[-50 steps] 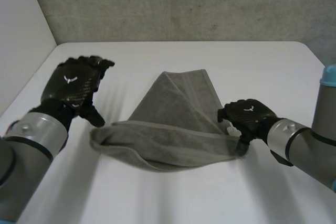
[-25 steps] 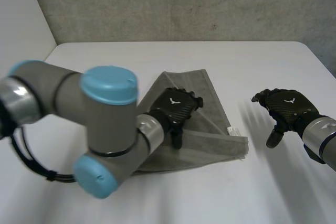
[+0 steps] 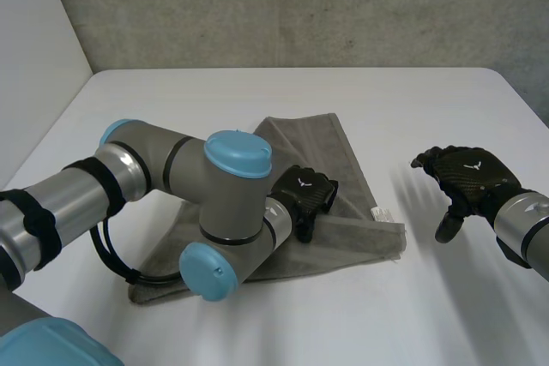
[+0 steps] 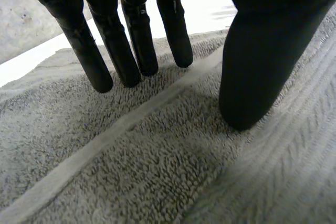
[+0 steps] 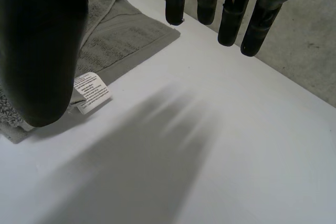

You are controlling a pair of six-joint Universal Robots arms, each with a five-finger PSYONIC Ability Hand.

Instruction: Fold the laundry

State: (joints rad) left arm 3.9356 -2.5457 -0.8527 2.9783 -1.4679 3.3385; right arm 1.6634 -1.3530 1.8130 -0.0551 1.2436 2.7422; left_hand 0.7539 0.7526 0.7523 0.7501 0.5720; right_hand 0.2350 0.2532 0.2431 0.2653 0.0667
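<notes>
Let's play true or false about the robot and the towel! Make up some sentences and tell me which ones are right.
1. The left hand lies on the grey towel with bent fingers. True.
2. The right hand is squeezing the towel. False: it is open, beside the towel, over the table.
3. The towel has a white label at one corner. True.
4. The table is black. False: it is white.
</notes>
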